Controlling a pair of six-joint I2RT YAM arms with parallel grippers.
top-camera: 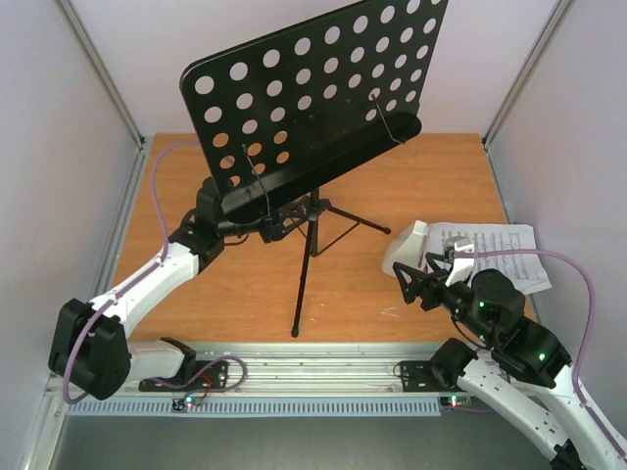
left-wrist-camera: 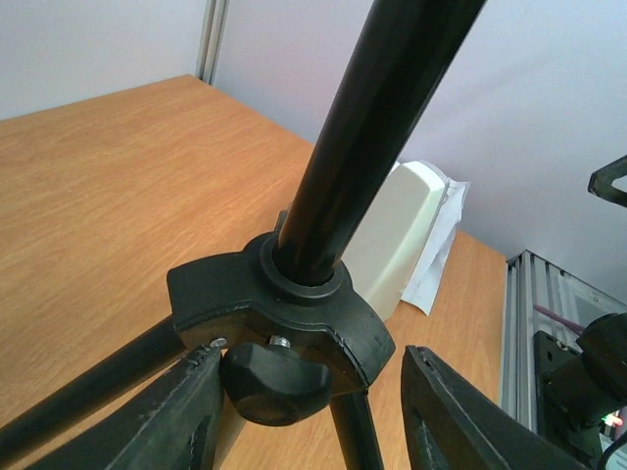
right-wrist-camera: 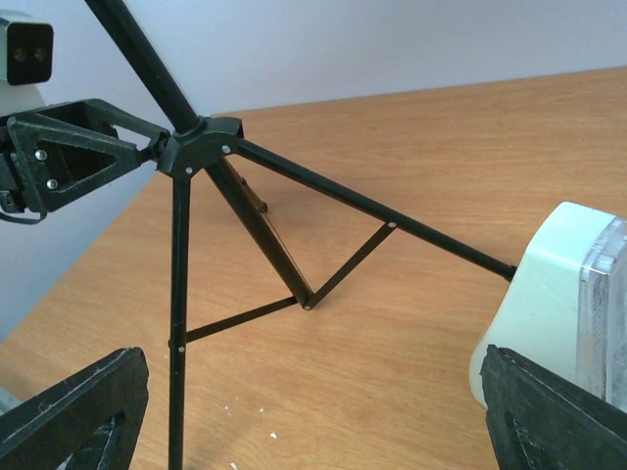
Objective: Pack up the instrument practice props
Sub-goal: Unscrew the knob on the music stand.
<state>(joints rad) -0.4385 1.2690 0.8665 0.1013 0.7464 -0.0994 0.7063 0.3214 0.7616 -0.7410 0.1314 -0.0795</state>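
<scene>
Three props are out on the bench [top-camera: 411,181] and none looks packed yet. Your music stand [top-camera: 313,88] is upright on its tripod mid-bench, with the holed desk tilted high above the legs [right-wrist-camera: 372,211]. The metronome [top-camera: 412,245] sits to its right, at the left edge of the sheet of music [top-camera: 505,250], which lies flat. Your left fingers [left-wrist-camera: 186,411] are half apart and straddle the leg hub [left-wrist-camera: 284,304] at its clamp knob [left-wrist-camera: 274,382]. One looks close to the knob and the other shows a clear gap, so nothing is clamped. Your right fingers [right-wrist-camera: 549,411] are spread wide and hold nothing, with the metronome just ahead of one of them. Expect the stand to be stiff but top-heavy, since that broad desk will likely swing it over if you lift low. Its mast [left-wrist-camera: 372,127] looks smooth and may slip, so take it at the hub or just above, where the collar gives a shoulder to bear on. The metronome should be light and hard, but its sloped sides may squirt out of a pinch. Grip it low across the base. The sheet is thin and limp, so lift it by a free corner.
</scene>
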